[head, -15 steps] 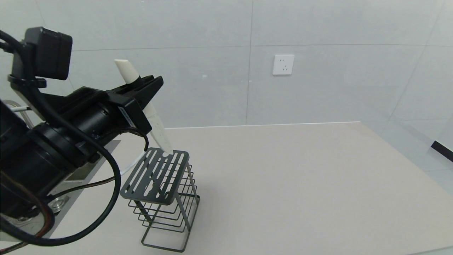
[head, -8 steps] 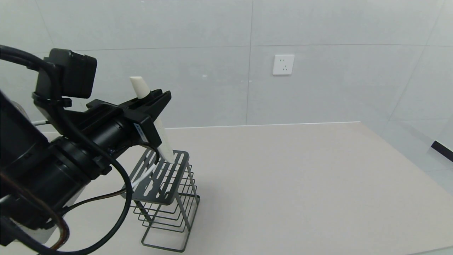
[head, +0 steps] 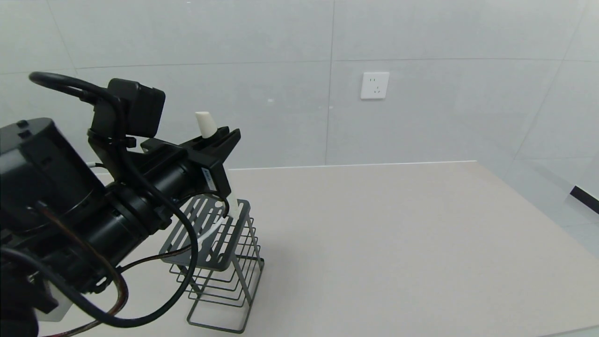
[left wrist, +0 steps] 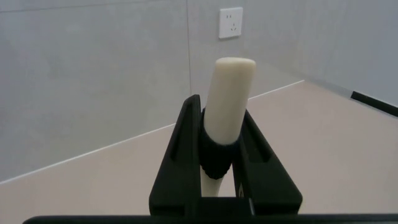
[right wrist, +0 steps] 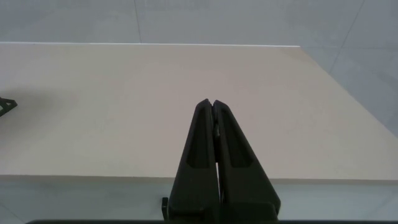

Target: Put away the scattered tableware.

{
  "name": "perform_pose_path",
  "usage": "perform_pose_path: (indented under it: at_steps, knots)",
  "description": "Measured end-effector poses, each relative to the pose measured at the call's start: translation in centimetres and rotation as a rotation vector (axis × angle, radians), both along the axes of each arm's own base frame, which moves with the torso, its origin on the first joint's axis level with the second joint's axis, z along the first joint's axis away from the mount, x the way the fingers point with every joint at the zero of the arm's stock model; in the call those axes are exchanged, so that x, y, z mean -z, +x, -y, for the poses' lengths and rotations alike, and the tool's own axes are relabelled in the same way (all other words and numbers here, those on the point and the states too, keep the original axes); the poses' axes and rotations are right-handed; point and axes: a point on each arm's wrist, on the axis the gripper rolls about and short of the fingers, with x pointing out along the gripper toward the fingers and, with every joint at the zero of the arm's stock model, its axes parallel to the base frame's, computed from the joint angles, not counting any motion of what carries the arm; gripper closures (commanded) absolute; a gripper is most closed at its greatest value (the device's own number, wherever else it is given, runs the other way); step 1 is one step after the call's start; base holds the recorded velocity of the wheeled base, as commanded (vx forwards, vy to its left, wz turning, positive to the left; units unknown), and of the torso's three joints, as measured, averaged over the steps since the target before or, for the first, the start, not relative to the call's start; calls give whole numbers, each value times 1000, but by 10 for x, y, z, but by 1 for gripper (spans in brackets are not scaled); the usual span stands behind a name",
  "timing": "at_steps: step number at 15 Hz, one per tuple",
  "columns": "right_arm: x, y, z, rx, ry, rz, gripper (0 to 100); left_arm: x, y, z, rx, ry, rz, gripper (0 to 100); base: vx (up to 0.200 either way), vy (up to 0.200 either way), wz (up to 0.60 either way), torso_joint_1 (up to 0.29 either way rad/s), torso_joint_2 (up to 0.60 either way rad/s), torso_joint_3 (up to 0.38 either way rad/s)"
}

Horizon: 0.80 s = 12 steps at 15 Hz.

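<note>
Clamping left gripper (head: 225, 138) on white utensil handle (head: 205, 122), near upright, to feed slotted rack (head: 220, 260). Resting right gripper (right wrist: 212, 109) pinched together, empty.

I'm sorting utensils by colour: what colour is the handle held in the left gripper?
Cream white; the handle shows best in the left wrist view.

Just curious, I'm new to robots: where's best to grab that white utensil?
Grip the white utensil by its thick handle, from the side, as the left pincer does: it stands nearly upright, lower end at the rack, leaving only the handle free.
</note>
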Motion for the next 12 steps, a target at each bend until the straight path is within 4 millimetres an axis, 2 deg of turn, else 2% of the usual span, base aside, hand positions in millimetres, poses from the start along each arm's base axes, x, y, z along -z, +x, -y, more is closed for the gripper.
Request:
perform_pose_path:
  at_steps: [12]
  knots:
    - [0,0,0,0,-1,0,100,10,5,0,-31,17,-31,100,0,0,0,0,0,0]
